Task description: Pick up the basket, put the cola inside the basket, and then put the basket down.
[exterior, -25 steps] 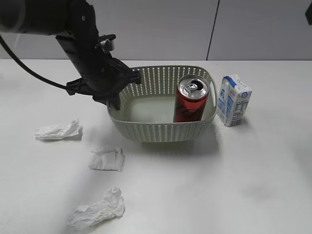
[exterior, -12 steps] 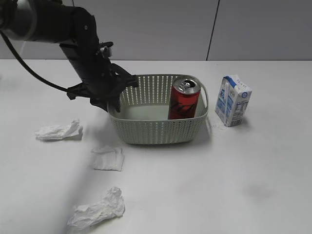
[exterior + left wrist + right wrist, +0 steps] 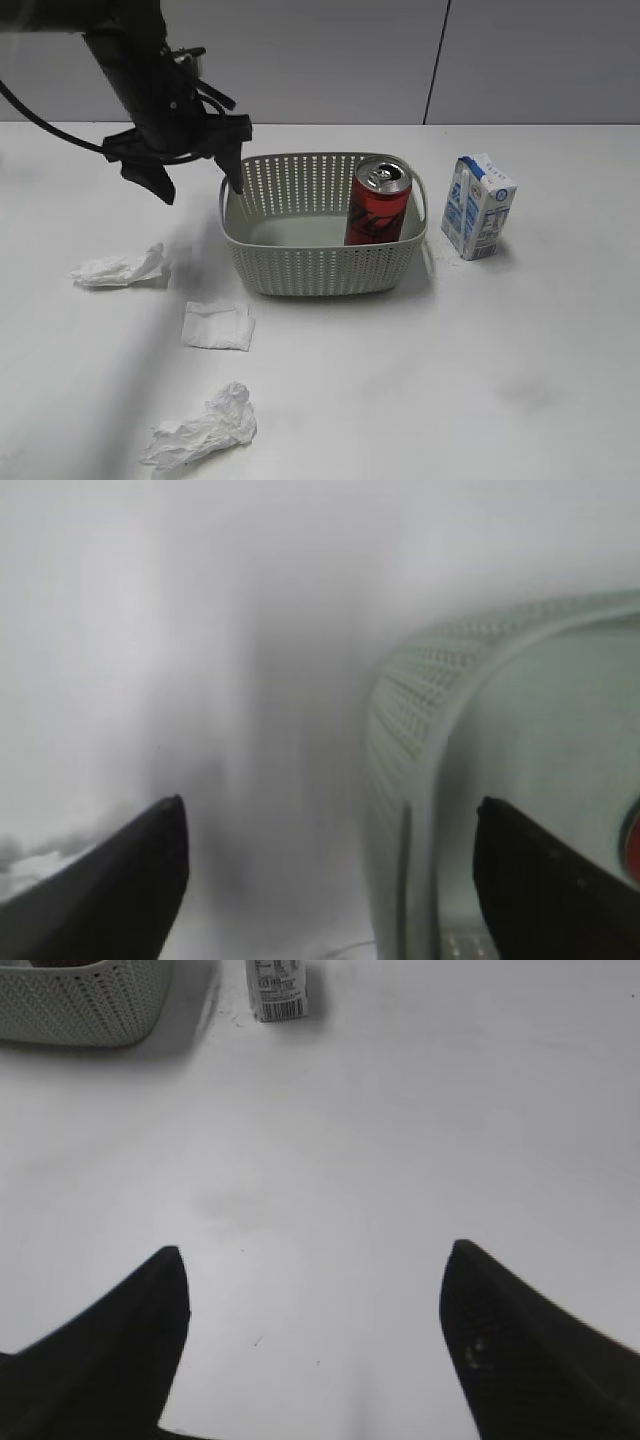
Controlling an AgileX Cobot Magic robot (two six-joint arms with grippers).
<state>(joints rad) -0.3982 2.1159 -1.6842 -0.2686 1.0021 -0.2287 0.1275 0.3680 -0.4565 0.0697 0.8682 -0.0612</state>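
Observation:
The pale sage-green basket (image 3: 300,262) rests on the white table near the middle. The red cola can (image 3: 376,208) stands upright inside it at its right end. My left gripper (image 3: 200,186) is open and empty, above the table just left of the basket's left rim, apart from it. In the blurred left wrist view my left gripper (image 3: 330,815) shows both fingers spread, with the basket's left wall (image 3: 405,720) between them toward the right finger. My right gripper (image 3: 315,1260) is open and empty over bare table, with the basket's corner (image 3: 85,1005) at top left.
A white-and-blue milk carton (image 3: 479,206) stands right of the basket and also shows in the right wrist view (image 3: 277,988). Three crumpled white tissues lie on the left side of the table: one far left (image 3: 120,268), one flat (image 3: 217,326), one near the front (image 3: 200,428).
The basket came down from its tilted, raised position onto the table. My left gripper let go of the left rim, opened, and moved up and to the left.

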